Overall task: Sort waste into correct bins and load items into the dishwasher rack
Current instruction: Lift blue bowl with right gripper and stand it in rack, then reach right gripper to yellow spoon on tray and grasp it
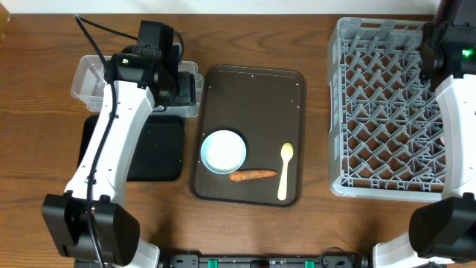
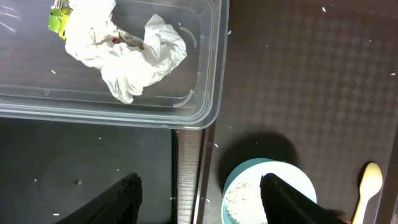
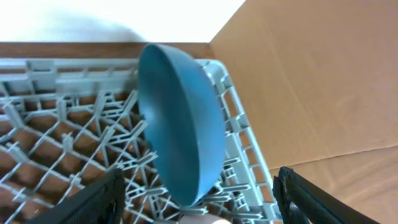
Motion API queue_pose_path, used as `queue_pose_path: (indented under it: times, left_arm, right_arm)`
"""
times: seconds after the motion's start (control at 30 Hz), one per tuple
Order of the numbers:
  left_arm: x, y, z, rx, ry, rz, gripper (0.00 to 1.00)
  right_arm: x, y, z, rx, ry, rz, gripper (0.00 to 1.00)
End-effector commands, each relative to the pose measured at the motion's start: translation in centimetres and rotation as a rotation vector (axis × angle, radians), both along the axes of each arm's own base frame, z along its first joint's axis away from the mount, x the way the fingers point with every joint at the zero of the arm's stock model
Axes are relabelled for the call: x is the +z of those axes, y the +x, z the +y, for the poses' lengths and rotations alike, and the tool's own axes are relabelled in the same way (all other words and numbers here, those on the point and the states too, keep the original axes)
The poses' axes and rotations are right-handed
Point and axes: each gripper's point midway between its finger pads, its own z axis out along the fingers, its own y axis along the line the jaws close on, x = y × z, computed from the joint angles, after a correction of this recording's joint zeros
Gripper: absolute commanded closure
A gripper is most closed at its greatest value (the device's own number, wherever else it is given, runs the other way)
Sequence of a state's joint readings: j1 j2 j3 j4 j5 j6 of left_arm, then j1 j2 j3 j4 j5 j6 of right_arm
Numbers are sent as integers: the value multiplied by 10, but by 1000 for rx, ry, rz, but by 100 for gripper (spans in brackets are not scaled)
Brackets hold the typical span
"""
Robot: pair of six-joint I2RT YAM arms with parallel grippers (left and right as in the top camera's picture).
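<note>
In the left wrist view, crumpled white tissue [image 2: 127, 56] and a yellow-green wrapper [image 2: 58, 18] lie in the clear tub [image 2: 208, 93]. My left gripper [image 2: 202, 202] is open and empty over the gap between the black tray [image 2: 74, 168] and the small light blue bowl [image 2: 245, 193], which holds rice grains. In the overhead view the bowl [image 1: 223, 151], the carrot piece [image 1: 251, 176] and the pale yellow spoon [image 1: 285, 170] lie on the brown tray. My right gripper [image 3: 199, 208] is open above the grey rack [image 3: 62, 143], where the dark blue bowl [image 3: 180, 118] stands on edge.
The brown serving tray [image 1: 260, 97] lies between the clear tub [image 1: 88, 80], the black tray [image 1: 160, 149] and the rack [image 1: 379, 112]. Stray rice grains dot the trays. A pale rounded object [image 3: 199, 219] shows at the bottom edge of the right wrist view. Cardboard stands right of the rack.
</note>
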State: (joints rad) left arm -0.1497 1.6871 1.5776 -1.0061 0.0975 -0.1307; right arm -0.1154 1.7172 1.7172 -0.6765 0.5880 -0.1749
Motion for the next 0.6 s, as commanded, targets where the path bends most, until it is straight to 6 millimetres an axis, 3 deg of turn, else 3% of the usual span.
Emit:
queue_pose_path:
  times: [0.0, 0.1, 0.2, 0.3, 0.4, 0.57]
  left_arm:
    - [-7, -2, 3, 11, 13, 21, 37]
    - [-7, -2, 3, 11, 13, 21, 37]
    - [-7, -2, 3, 11, 12, 21, 37]
    - [-7, -2, 3, 11, 12, 21, 36]
    - [-7, -2, 3, 11, 12, 21, 36]
    - [-7, -2, 3, 11, 12, 20, 36]
  right_arm:
    - [-5, 3, 8, 0, 48, -20, 25]
    - [-10, 6, 18, 49, 96, -14, 23]
    - [-22, 13, 48, 191, 222, 5, 19]
    - [-36, 15, 96, 394, 423, 38, 19]
    - [-44, 3, 152, 603, 662, 91, 18]
    - [-54, -26, 203, 716, 825, 213, 17]
